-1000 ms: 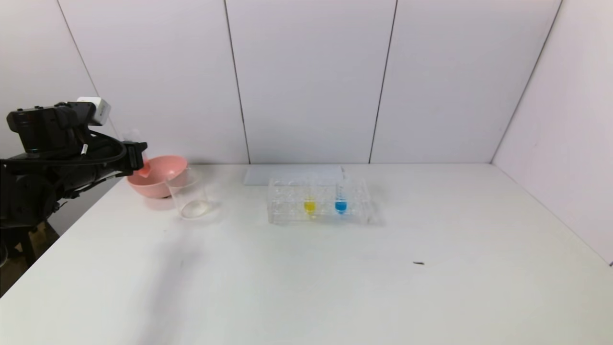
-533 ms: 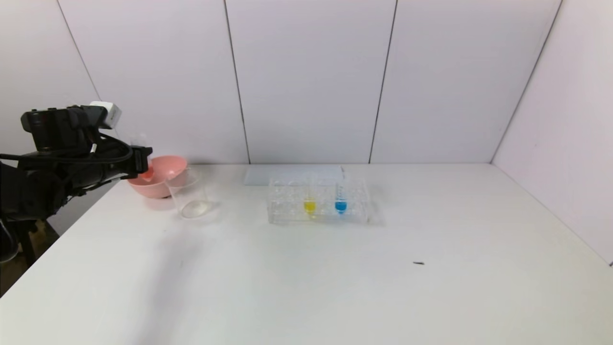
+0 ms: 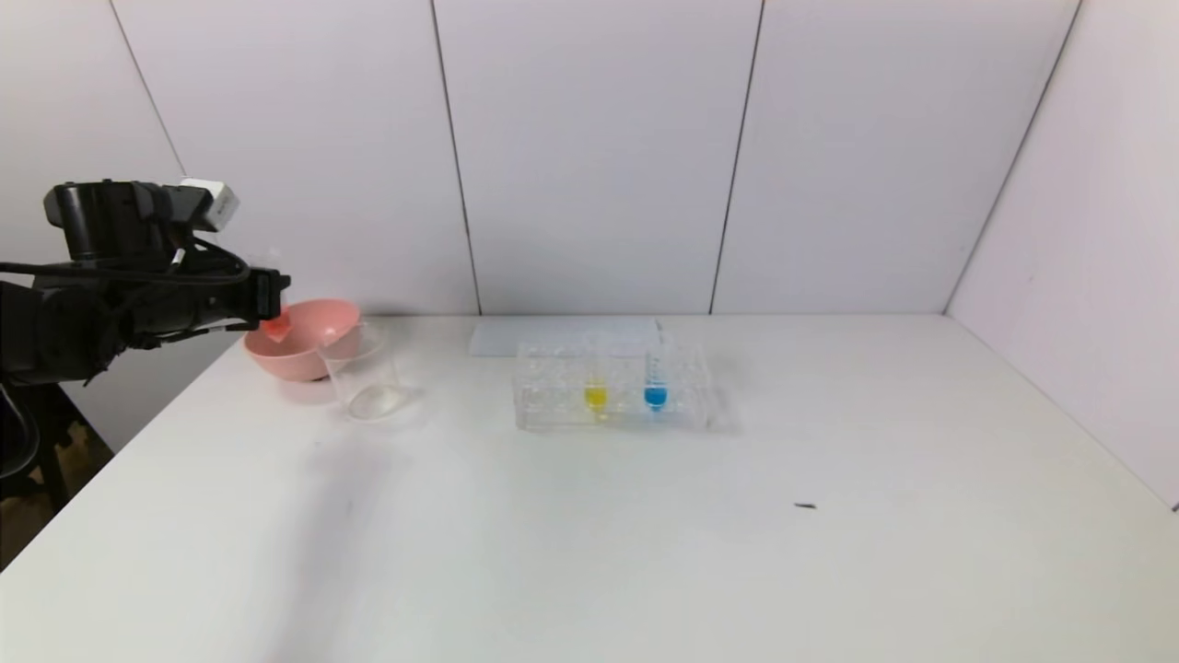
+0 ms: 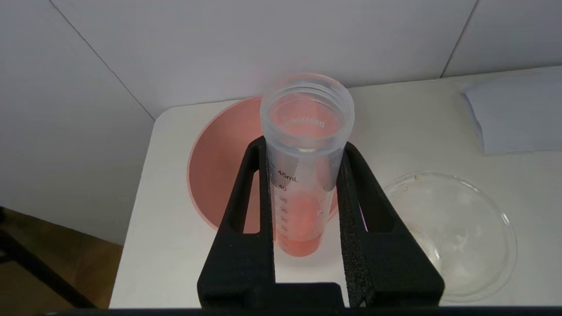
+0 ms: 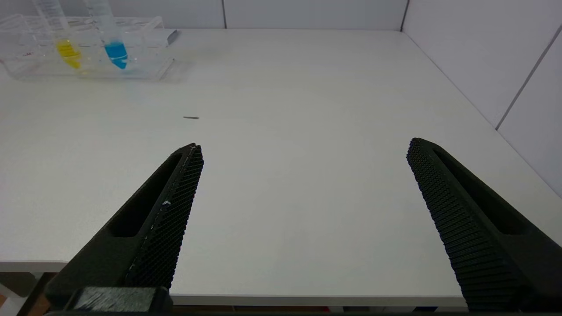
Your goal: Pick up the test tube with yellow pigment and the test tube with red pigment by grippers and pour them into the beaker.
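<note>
My left gripper (image 3: 269, 299) (image 4: 303, 149) is shut on the test tube with red pigment (image 4: 303, 175), held upright above the table's far left, over the near side of the pink bowl. Orange-red liquid sits in the tube's tip (image 3: 276, 324). The clear beaker (image 3: 362, 373) (image 4: 452, 232) stands on the table just right of the bowl and looks empty. The test tube with yellow pigment (image 3: 596, 391) (image 5: 66, 44) stands in the clear rack beside a blue-liquid tube (image 3: 655, 391). My right gripper (image 5: 303, 149) is open and empty above the table's near edge, out of the head view.
The pink bowl (image 3: 322, 318) (image 4: 215, 162) sits at the far left corner, close to the table edge. The clear plastic rack (image 3: 553, 405) stands mid-table. A white sheet (image 3: 562, 336) lies behind it. A small dark speck (image 3: 805, 505) lies at the right.
My left gripper has stayed at about the same height with the red tube in it, drifting slightly right over the pink bowl. Nothing else has moved.
</note>
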`<control>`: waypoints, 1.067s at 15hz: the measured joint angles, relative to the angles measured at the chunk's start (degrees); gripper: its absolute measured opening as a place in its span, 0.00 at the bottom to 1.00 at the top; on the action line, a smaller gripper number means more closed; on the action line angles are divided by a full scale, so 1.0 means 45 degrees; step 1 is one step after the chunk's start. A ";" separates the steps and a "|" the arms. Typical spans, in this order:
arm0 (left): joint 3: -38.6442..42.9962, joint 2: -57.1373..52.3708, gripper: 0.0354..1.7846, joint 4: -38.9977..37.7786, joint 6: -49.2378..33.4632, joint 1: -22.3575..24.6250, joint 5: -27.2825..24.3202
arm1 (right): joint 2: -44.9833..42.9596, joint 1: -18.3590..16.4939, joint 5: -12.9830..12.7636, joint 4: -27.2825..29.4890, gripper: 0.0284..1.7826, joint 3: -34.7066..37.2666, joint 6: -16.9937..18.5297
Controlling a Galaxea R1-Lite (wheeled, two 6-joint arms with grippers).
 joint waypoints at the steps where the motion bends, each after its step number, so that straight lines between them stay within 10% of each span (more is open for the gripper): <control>1: -0.0070 0.0024 0.23 0.0322 0.0306 0.0003 -0.0011 | 0.0000 0.0000 0.0000 0.0000 0.95 0.0000 0.0005; 16: -0.2040 -0.0049 0.23 0.4998 0.4852 0.0572 -0.2173 | 0.0000 -0.0011 0.0000 0.0000 0.95 0.0000 0.0005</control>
